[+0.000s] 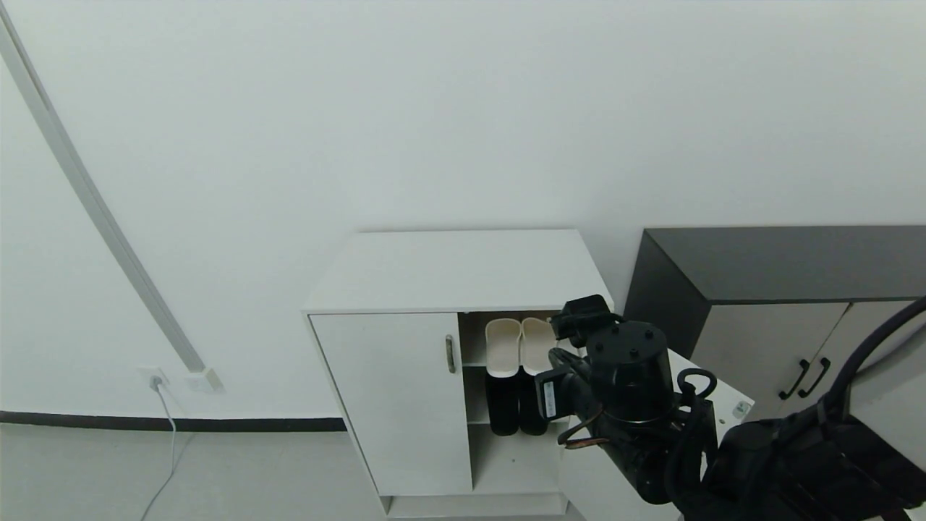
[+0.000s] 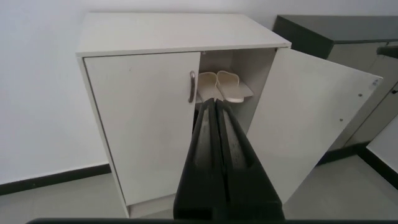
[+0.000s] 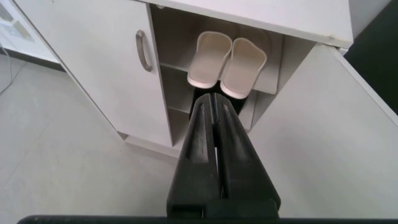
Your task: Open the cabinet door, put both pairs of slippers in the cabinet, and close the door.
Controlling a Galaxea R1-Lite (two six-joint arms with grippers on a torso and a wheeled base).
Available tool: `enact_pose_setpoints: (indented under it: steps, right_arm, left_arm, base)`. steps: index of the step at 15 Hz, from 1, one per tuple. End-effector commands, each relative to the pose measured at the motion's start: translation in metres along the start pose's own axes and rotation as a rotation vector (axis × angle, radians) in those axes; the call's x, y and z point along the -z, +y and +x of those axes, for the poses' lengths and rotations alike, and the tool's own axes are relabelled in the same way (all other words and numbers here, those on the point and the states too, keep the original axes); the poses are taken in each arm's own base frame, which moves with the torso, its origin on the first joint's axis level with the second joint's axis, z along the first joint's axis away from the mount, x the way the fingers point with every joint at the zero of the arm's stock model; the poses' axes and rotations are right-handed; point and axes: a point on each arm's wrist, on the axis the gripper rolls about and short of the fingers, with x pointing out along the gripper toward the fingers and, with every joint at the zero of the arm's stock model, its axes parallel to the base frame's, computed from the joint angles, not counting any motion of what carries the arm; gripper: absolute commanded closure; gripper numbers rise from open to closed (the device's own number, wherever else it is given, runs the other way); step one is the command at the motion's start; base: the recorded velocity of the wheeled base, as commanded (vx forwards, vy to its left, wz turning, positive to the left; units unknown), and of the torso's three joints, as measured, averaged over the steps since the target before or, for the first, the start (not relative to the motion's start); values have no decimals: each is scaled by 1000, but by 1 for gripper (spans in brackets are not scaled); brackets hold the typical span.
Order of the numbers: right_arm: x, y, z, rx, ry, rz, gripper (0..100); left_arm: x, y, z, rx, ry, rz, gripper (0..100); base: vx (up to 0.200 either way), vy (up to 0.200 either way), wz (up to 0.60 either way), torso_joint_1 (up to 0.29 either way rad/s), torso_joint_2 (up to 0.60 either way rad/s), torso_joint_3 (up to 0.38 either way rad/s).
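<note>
Looking from the head: white cabinet [image 1: 448,271], its right door [image 1: 725,405] wide open and its left door [image 1: 391,398] shut.
Cream slippers [image 1: 503,346]: side by side on the cabinet's upper shelf.
Black slippers [image 1: 503,405]: on the cabinet's shelf just below.
Right arm [image 1: 629,376]: in front of the cabinet's open half.
Left wrist: left gripper [image 2: 210,106] facing the cabinet, fingers pressed together on nothing.
Right wrist: right gripper [image 3: 214,102] just outside the cabinet's opening, pointing at the shelf below the cream pair, fingers clamped together, holding nothing.

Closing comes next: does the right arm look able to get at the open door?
Probably yes: the open door stands close beside the right gripper, with nothing between them.
</note>
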Motion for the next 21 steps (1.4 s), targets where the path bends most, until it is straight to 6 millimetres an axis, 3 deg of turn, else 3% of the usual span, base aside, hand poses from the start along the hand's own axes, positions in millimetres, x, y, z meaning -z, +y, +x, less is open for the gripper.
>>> enact_pose_setpoints:
  steps: [1, 9, 16, 21]
  right_arm:
    - [1, -1, 2, 3, -1, 1, 100]
    - [3, -4, -1, -13, -64, -26, 100]
    - [5, -9, 4, 5, -56, -38, 100]
    - [6, -8, 5, 5, -53, -39, 100]
  left_arm:
    - [0, 0, 0, 0, 0, -1, 100]
    - [0, 0, 0, 0, 1, -1, 100]
    - [0, 0, 0, 0, 0, -2, 100]
    - [0, 0, 0, 0, 0, -2, 100]
  base:
    - [0, 0, 0, 0, 0, 0]
    - [0, 0, -525, 2, 3, 1]
    - [0, 0, 0, 0, 0, 0]
    - [-200, 0, 0, 6, 2, -3]
